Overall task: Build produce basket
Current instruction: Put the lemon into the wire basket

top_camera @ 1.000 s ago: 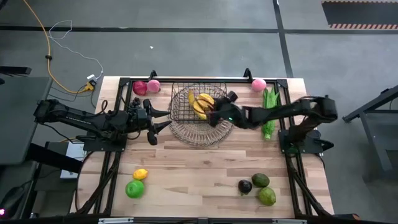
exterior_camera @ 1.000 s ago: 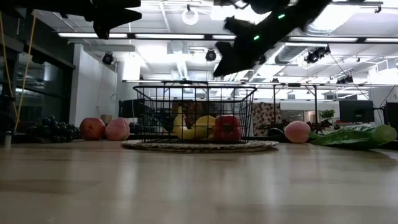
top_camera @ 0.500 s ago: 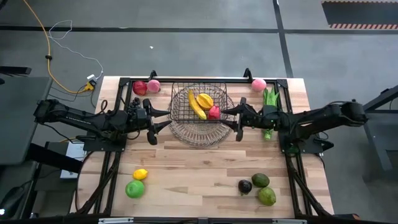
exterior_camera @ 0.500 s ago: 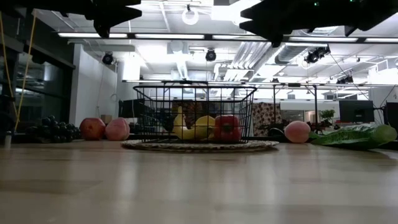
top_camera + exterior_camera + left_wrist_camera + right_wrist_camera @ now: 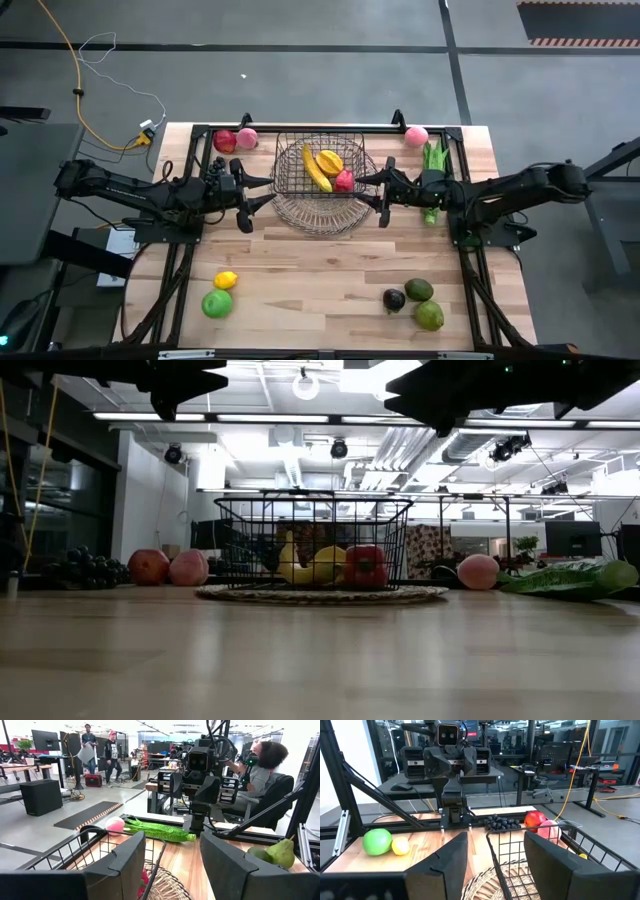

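High view: the dark wire basket [image 5: 318, 165] sits on a round woven wicker mat [image 5: 325, 212] at the far middle of the desk [image 5: 320, 290], already holding a banana [image 5: 314, 168], a yellow piece [image 5: 329, 160] and a red piece [image 5: 344, 181]. The left gripper [image 5: 243, 196] and right gripper [image 5: 383, 193] flank it, each with jaws parted about halfway and gripping nothing. Still loose: a red apple [image 5: 225, 141] and pink fruit [image 5: 247, 138] at the far left, a pink peach [image 5: 416, 136] and a long leafy green vegetable [image 5: 432, 180] at the far right, a lemon [image 5: 226, 281] and lime [image 5: 216, 304] near left, and a dark purple piece [image 5: 394, 299] with two green ones [image 5: 424, 303] near right. The round fruits look firm, smooth and liable to roll, best pinched across the widest part; the leafy vegetable, likely light and floppy, suits a mid-length grip.
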Robot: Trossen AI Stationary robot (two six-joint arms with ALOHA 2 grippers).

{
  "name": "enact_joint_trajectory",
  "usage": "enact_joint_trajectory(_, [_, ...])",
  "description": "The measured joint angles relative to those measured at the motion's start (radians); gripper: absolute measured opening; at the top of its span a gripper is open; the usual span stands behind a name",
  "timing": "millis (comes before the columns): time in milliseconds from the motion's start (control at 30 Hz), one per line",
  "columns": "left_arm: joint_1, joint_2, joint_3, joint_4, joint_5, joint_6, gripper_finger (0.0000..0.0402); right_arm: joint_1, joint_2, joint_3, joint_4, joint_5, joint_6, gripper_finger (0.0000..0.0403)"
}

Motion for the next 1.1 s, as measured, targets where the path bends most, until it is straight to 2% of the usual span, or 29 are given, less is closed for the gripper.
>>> enact_joint_trajectory(667, [0.0, 0.0, 0.0, 0.0, 0.001, 0.0, 0.0179, 0.0, 0.0, 0.002, 0.0, 0.0, 0.0, 0.0185])
enact_joint_trajectory(900, [0.0, 0.003, 0.0, 0.001, 0.087, -0.001, 0.0179, 0.0, 0.0, 0.002, 0.0, 0.0, 0.0, 0.0185])
enact_joint_trajectory(1100, [0.0, 0.046, 0.0, 0.022, 0.092, -0.001, 0.0185, 0.0, 0.0, 0.002, -0.001, 0.0, 0.0, 0.0185])
